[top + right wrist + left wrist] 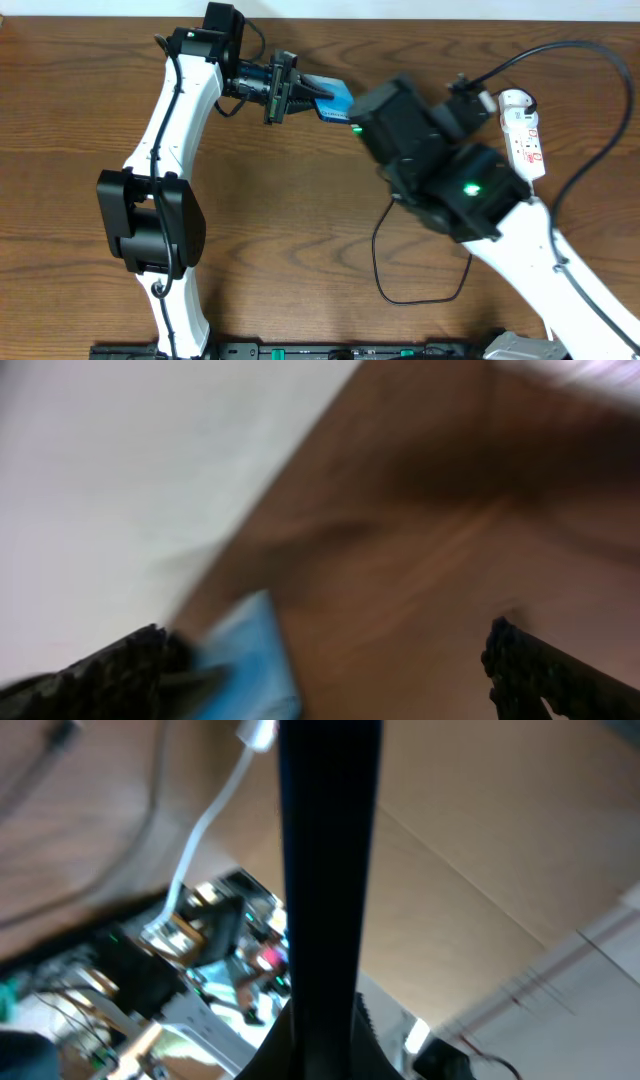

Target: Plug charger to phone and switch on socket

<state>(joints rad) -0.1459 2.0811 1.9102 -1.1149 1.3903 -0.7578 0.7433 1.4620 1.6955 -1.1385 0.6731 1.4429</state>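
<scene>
Overhead hid the most where it mattered. The right arm's dark wrist housing [400,125] sat over a corner at one end of the phone [333,100], so only a cyan stretch of screen showed and a little of that end's edge could not be seen. The right gripper's fingers were lost under the same housing.

Right wrist was badly blurred, yet it showed the right gripper [325,660] spread wide, with two dark fingertips [130,670] at the lower corners and mostly bare table [420,560] between them. A cyan corner of the phone lay just beside the finger on the picture's left; whether the two touched could not be told.

Left wrist was smeared too. A dark upright band [320,870] filled the middle of that view, perhaps the phone seen edge-on, though that was not certain, and the fingers there were cut off. From overhead, the left gripper [298,97] was clamped on the phone's other end, so the phone lay between the two arms.

The charger [374,250] showed only as a thin black loop on the table below the right arm, well apart from the phone. Both its ends ran under the arm and out of sight.

The socket [522,130] lay at the right, beyond the right arm and well apart from both grippers — its switches were too small to read.
</scene>
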